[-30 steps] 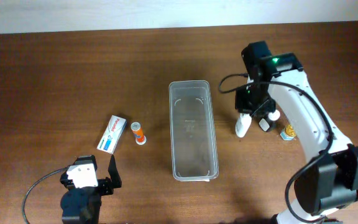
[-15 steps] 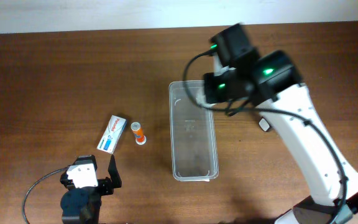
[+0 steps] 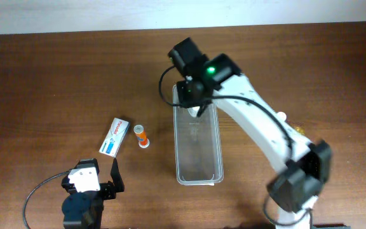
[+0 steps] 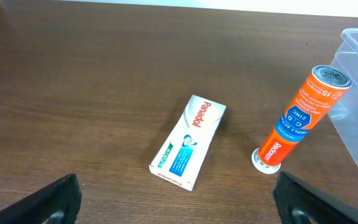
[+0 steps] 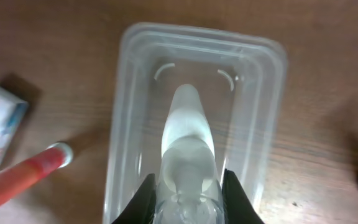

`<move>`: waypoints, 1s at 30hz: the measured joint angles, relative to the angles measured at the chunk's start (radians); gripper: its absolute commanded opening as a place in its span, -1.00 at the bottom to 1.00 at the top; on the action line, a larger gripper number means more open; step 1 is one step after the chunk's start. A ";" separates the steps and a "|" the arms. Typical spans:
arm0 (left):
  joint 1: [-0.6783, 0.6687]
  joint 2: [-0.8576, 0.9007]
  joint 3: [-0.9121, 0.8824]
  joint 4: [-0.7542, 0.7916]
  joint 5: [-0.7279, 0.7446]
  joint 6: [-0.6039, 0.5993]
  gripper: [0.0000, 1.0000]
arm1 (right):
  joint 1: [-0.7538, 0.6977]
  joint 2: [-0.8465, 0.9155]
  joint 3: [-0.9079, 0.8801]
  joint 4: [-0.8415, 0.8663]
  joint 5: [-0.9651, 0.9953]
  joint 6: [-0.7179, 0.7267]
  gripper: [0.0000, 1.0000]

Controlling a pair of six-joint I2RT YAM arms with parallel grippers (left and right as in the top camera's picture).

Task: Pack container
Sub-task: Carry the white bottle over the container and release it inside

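The right tool [image 5: 191,198] clamps a white bottle [image 5: 185,137] directly over the container [image 5: 122,112], apparently to drop it inside. The left tool [image 4: 176,202] sits spread wide, idle, facing the box [image 4: 188,143].

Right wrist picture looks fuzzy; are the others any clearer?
Right wrist view: yes, blurred throughout, the white bottle and clear container soft-edged. Left wrist view: sharp, the print on the box and orange tube readable. Overhead view: evenly lit, mostly crisp.
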 measured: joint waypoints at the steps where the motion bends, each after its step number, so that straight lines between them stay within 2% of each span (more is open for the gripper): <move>1: 0.000 0.000 0.000 0.000 0.000 0.000 0.99 | 0.000 0.032 0.000 0.010 0.000 0.004 -0.77; 5: 0.000 0.000 0.000 0.000 0.000 0.000 0.99 | 0.000 0.092 -0.001 0.053 0.006 0.013 -0.77; 14: 0.000 0.000 0.000 0.000 0.000 0.000 0.99 | -0.001 0.089 -0.001 0.088 -0.021 0.024 -0.77; 15: 0.000 0.000 0.000 0.000 0.000 0.000 0.99 | -0.001 0.089 -0.001 0.088 -0.023 0.024 -0.68; 17: 0.000 0.000 0.000 0.000 0.000 0.000 0.99 | -0.001 0.089 -0.001 0.088 -0.024 0.029 -0.22; 21: 0.000 0.000 0.000 0.000 0.000 0.000 0.99 | -0.001 0.089 -0.001 0.088 -0.031 0.027 -0.24; 25: 0.000 0.000 0.000 0.000 0.000 0.000 0.99 | -0.001 0.085 0.002 0.085 -0.031 0.027 -0.16; 30: 0.000 0.000 0.000 0.000 0.000 0.000 0.99 | -0.002 0.019 0.016 0.049 -0.011 0.024 0.14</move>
